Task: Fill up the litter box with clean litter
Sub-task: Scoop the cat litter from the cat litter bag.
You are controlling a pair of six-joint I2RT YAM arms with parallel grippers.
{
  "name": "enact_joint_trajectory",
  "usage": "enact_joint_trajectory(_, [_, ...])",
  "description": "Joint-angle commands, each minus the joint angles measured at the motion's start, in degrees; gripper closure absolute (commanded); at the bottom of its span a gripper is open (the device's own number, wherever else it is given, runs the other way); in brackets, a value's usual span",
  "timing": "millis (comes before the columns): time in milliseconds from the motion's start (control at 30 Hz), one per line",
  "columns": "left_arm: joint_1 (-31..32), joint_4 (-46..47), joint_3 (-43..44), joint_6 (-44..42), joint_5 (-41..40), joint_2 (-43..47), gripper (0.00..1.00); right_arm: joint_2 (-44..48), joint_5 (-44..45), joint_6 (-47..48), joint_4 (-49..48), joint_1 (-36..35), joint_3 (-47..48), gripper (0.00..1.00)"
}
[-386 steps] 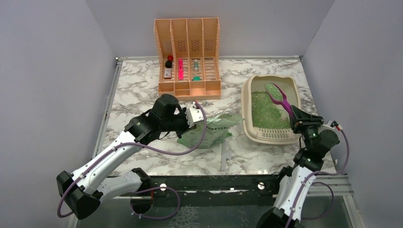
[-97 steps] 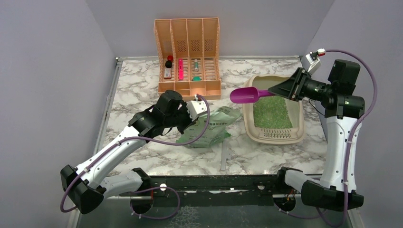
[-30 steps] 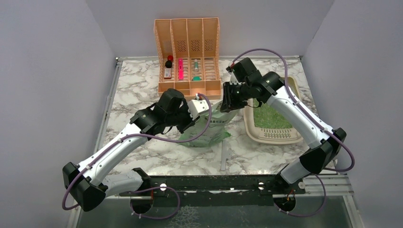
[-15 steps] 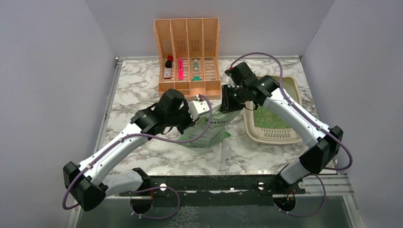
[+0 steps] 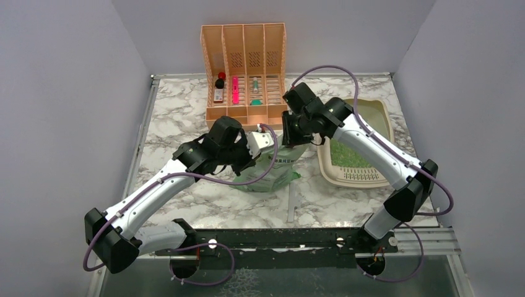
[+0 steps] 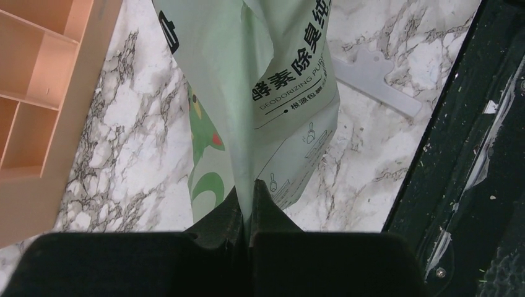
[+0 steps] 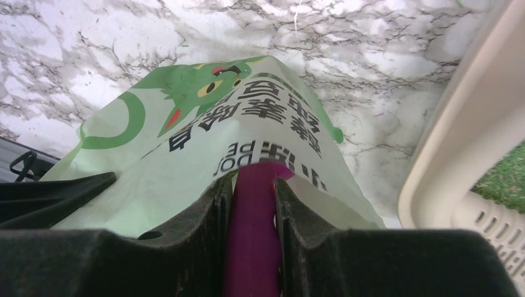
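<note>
The beige litter box [image 5: 385, 121] sits at the right with a layer of green litter [image 5: 347, 154] in it; its rim [image 7: 458, 142] and litter [image 7: 504, 182] show in the right wrist view. The pale green bag [image 5: 275, 170] lies in the middle. My left gripper [image 5: 255, 143] is shut on the bag's edge [image 6: 247, 185] and holds it up. My right gripper [image 5: 290, 137] is shut on a purple scoop handle [image 7: 254, 235]; the scoop's head is hidden inside the bag's mouth [image 7: 247, 142].
A peach slatted file organizer [image 5: 244, 74] with small items stands at the back centre. A grey flat strip [image 6: 377, 83] lies on the marble beside the bag. The dark front rail [image 5: 278, 238] runs along the near edge.
My right arm swung left from over the litter box and pushed the scoop down into the bag's mouth. My left gripper has kept holding the bag, nearly still.
</note>
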State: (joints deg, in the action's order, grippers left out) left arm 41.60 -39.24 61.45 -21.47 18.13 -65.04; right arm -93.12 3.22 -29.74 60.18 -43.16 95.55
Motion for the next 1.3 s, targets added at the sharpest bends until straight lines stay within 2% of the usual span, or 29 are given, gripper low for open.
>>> enact_joint_trajectory(0, [0.2, -2.8, 1.2, -0.3, 4.4, 0.5, 1.00, 3.1, 10.7, 0.4, 8.0, -0.2, 5.3, 0.99])
enact_joint_trajectory(133, [0.2, -2.8, 1.7, -0.1, 5.7, 0.5, 1.00, 1.0, 6.3, 2.5, 8.1, -0.3, 2.1, 0.99])
enact_joint_trajectory(267, [0.2, -3.0, 2.1, -0.2, 5.7, 0.2, 1.00, -3.3, -2.3, 3.0, 5.4, -0.3, -4.4, 0.99])
enact_joint_trajectory(567, [0.1, -3.0, 2.3, 0.4, 2.0, 0.5, 1.00, 1.5, -21.2, 0.3, -13.7, -0.5, -14.0, 0.99])
enact_joint_trajectory(833, [0.1, -2.1, 0.3, -0.6, -2.7, 0.6, 0.61, 6.2, -31.7, -0.3, -21.7, 0.1, -18.1, 0.99])
enact_joint_trajectory(967, [0.1, 0.0, -1.5, -1.1, -3.2, 0.5, 0.54, 7.1, -34.4, -1.4, -25.0, 0.8, -20.9, 0.99])
enact_joint_trajectory(1067, [0.0, 0.2, -1.8, -1.1, -1.6, -0.5, 0.56, 8.6, -37.0, -3.1, -28.9, 2.1, -23.8, 0.99])
enact_joint_trajectory(1267, [0.0, 0.1, -2.4, -0.7, -0.2, -0.3, 0.84, 13.2, -44.9, -10.1, -40.4, 7.9, -32.7, 0.99])
